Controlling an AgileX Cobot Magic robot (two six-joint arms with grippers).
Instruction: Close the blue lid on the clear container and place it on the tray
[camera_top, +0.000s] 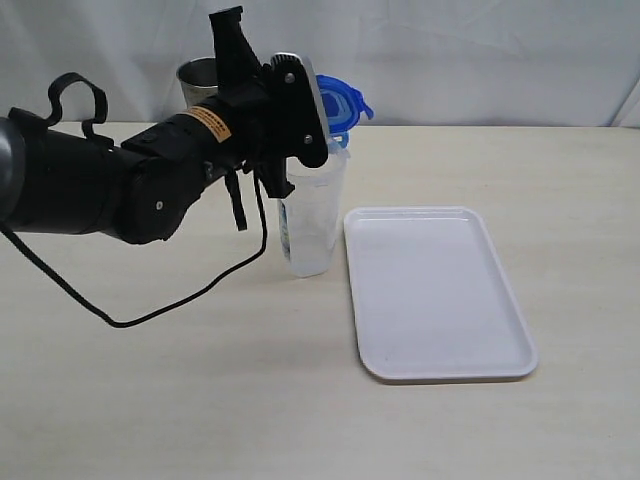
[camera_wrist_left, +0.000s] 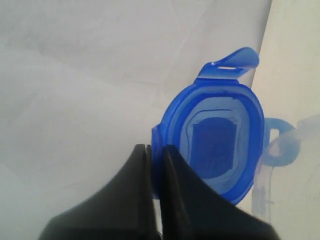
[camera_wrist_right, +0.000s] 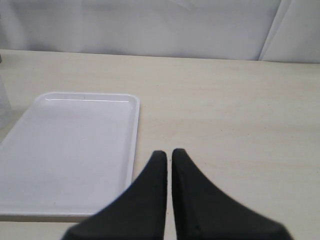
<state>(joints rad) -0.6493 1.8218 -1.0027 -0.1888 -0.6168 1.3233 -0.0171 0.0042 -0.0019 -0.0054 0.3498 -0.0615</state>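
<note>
The clear container (camera_top: 314, 220) stands upright on the table just left of the white tray (camera_top: 440, 295). The blue lid (camera_top: 341, 104) is held tilted at the container's mouth, with one flap sticking up. In the left wrist view the blue lid (camera_wrist_left: 215, 140) faces the camera, and my left gripper (camera_wrist_left: 154, 148) is shut on its rim, with blue plastic showing between the fingers. My right gripper (camera_wrist_right: 169, 152) is shut with nothing in it, well above the bare table beside the tray (camera_wrist_right: 70, 150). It is out of the exterior view.
A steel tumbler (camera_top: 197, 79) stands behind my left arm (camera_top: 130, 185), near the back of the table. A black cable (camera_top: 190, 295) hangs from that arm onto the table. A white backdrop closes the far side.
</note>
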